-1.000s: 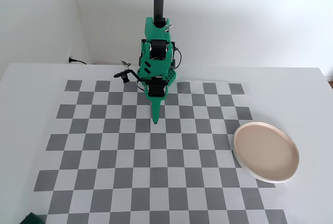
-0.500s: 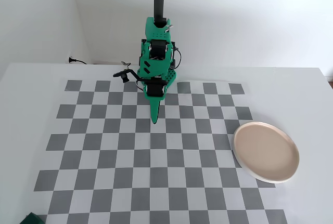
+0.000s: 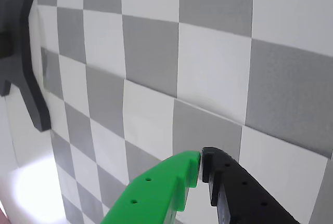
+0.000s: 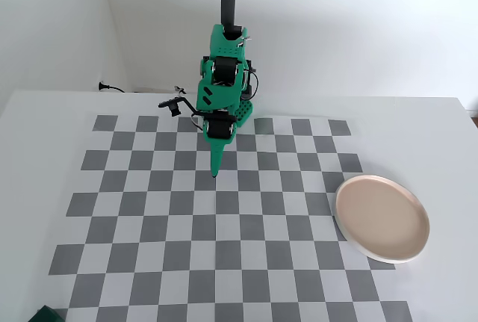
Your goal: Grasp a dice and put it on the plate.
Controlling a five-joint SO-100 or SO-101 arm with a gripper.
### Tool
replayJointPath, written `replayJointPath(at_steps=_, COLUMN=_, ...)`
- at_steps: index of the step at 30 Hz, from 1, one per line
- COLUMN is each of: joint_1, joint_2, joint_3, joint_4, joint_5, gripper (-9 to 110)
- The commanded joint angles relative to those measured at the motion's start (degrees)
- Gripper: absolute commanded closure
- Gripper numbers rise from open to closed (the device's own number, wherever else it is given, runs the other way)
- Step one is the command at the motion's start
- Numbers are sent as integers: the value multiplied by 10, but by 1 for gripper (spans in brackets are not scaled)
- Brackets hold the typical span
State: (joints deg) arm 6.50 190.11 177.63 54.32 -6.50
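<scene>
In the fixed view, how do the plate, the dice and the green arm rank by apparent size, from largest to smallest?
1. The green arm, though it stands farther from the camera than the table things.
2. The plate, close behind it.
3. The dice, only partly visible at the bottom edge, clearly smallest.

Gripper (image 3: 201, 165): moulded plastic, one finger bright green, other black, both matt w/ small round holes, faint layered texture. Checkered mat (image 4: 224, 225): flat, smooth, matt grey/white print, paper-like. Plate (image 4: 382, 218), right of mat: smooth pinkish-beige, soft satin sheen, cream rim. Table (image 4: 45, 120) around mat: white, smooth, matt.
</scene>
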Motion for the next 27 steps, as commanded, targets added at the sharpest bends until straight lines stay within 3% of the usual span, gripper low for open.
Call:
replayJointPath(at_steps=1, joint_1=21, joint_2=10, joint_3=-98, joint_4=18, joint_5=-11, gripper=106)
replayJointPath(at_steps=8, joint_1=-15, joint_2=-26, joint_3=-217, joint_4=61, joint_5=16, gripper=106)
replayJointPath(at_steps=27, joint_1=19, joint_2=-426, joint_3=-484, joint_4=-162, joint_5=-132, gripper=106)
